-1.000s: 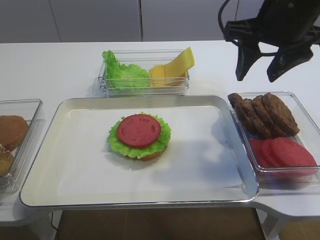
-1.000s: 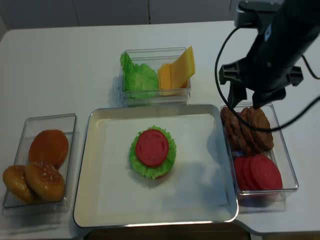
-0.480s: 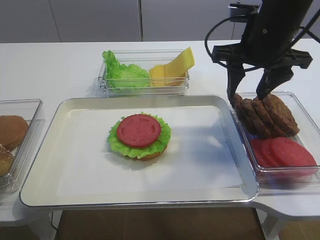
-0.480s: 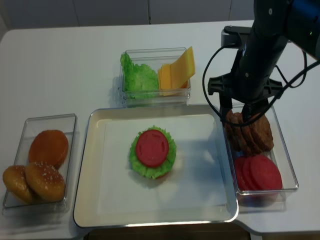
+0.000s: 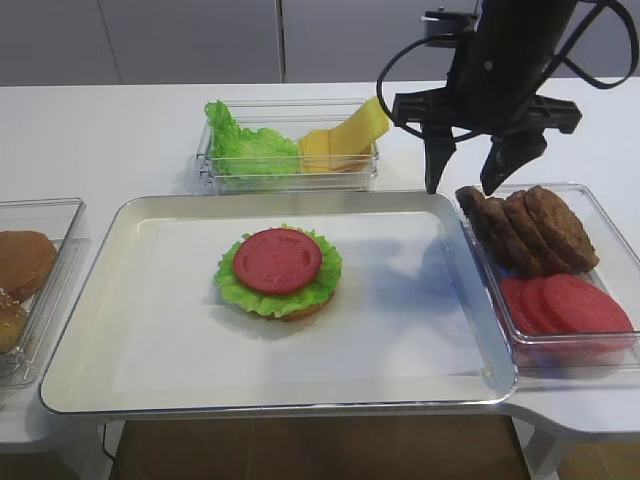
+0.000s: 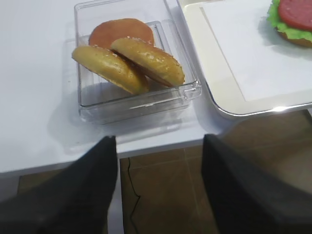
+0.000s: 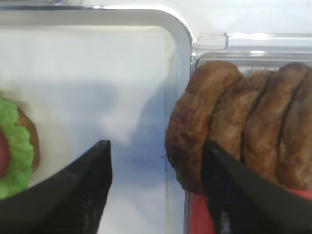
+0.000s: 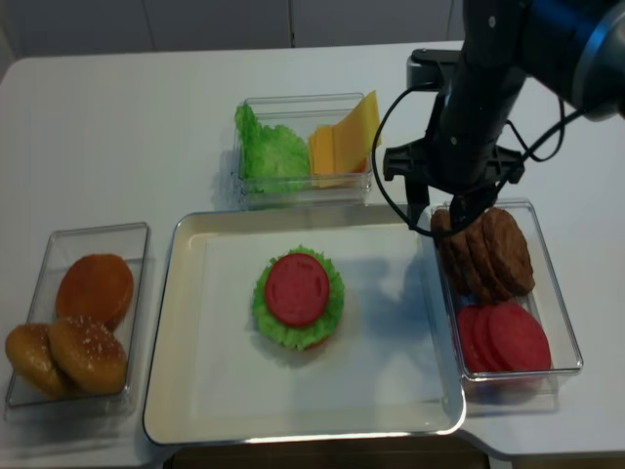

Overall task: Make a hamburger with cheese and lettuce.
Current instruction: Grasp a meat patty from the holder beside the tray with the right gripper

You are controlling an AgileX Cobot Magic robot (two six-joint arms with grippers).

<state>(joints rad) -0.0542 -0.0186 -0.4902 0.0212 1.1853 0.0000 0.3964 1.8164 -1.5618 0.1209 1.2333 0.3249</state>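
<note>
The hamburger (image 5: 278,272) (image 8: 298,296) lies mid-tray: bun base, frilly lettuce, a red tomato disc on top. Spare lettuce (image 5: 245,145) (image 8: 270,151) and fanned yellow cheese (image 5: 345,135) (image 8: 344,142) share a clear box behind the tray. My right gripper (image 5: 462,187) (image 8: 437,225) (image 7: 156,146) hangs open and holds nothing. It straddles the tray's right rim and the patty box's left wall, its right finger over the leftmost patty (image 7: 200,126). My left gripper (image 6: 158,141) is open and holds nothing, over the table's front edge below the bun box.
A steel tray (image 5: 150,330) (image 8: 391,371) fills the middle. On the right, one clear box holds brown patties (image 5: 525,228) (image 8: 483,249) and red tomato slices (image 5: 565,305) (image 8: 503,337). Buns (image 6: 129,56) (image 8: 83,327) sit in a clear box at the left.
My right gripper has dropped and shifted left, from above the patty box to its left wall by the tray rim. It stayed open. The food has not moved.
</note>
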